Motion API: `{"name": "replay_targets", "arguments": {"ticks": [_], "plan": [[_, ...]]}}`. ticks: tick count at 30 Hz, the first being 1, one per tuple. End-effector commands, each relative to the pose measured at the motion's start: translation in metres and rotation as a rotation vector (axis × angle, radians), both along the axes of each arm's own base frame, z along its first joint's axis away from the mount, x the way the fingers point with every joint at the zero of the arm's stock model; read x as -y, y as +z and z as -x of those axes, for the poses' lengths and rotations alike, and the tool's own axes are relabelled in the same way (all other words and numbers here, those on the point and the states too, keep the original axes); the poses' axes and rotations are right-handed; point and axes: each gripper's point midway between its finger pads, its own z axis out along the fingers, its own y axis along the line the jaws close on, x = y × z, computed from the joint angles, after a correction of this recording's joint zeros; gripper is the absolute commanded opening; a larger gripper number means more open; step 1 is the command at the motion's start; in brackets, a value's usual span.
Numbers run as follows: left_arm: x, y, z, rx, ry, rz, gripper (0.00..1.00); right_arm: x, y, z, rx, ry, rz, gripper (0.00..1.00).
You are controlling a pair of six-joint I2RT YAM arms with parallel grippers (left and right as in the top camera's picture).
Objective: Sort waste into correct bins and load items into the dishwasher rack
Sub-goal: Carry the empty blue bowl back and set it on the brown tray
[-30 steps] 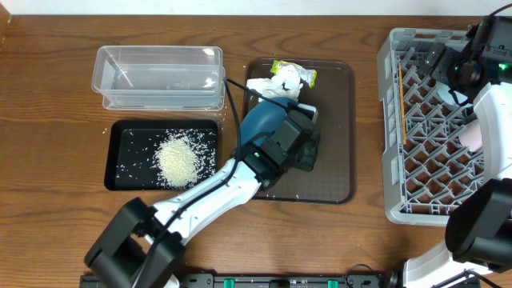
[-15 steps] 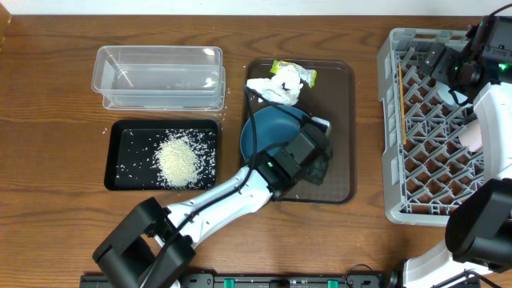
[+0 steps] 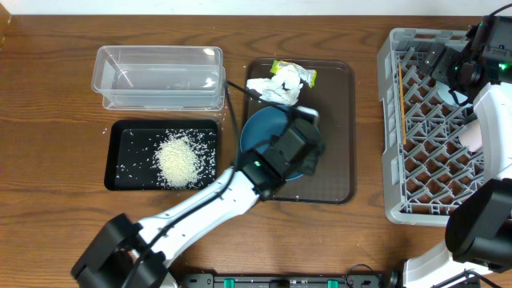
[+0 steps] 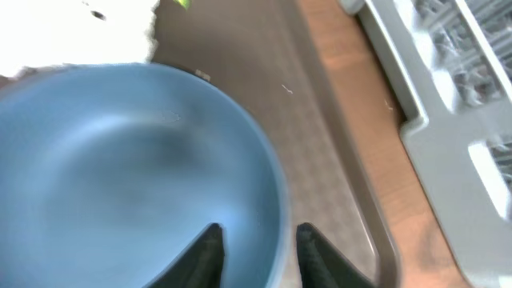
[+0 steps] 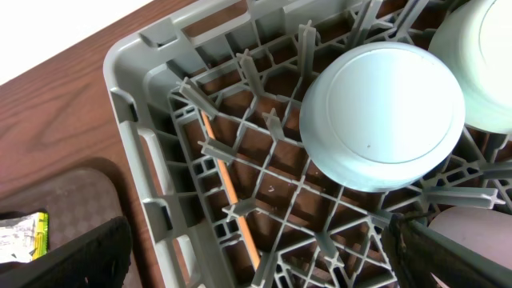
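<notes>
Half a second on: left gripper [image 4: 258, 230] has drawn back up-left over the deep-blue dish [image 4: 120, 160], which has not moved on the brown tray [image 3: 336, 128]. Jaws part open, astride the dish rim, one finger inside, one outside; wrist view blurred. Wrapper [image 3: 296, 72] print too small to read; it lies touching the tissue [image 3: 272, 86]. Left arm reaches in diagonally from the table's front-left. Right gripper [image 5: 258, 232] unmoved, spread wide over the rack [image 3: 388, 120] corner, above the chopstick [image 5: 228, 188]; light-blue bowl [image 5: 384, 116] upturned nearby
</notes>
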Motion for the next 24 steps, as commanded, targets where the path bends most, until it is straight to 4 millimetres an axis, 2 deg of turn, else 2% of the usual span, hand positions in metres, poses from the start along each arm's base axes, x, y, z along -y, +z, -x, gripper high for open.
{"name": "replay_targets", "arguments": {"ticks": [1, 6, 12, 15, 24], "plan": [[-0.020, 0.000, -0.019, 0.043, 0.084, -0.065, 0.21, 0.004, 0.008, 0.002, 0.016, -0.017, 0.004, 0.99], [-0.024, -0.042, -0.015, -0.037, 0.099, -0.133, 0.12, 0.004, 0.008, 0.002, 0.016, -0.017, 0.004, 0.99], [-0.036, -0.074, 0.002, -0.182, 0.175, -0.166, 0.11, 0.004, 0.008, 0.002, 0.016, -0.017, 0.004, 0.99], [-0.039, -0.082, 0.018, -0.268, 0.160, -0.172, 0.10, 0.004, 0.008, 0.002, 0.016, -0.017, 0.004, 0.99], [-0.026, -0.092, 0.063, -0.501, 0.062, -0.111, 0.08, 0.004, 0.008, 0.002, 0.016, -0.017, 0.004, 0.99]]}}
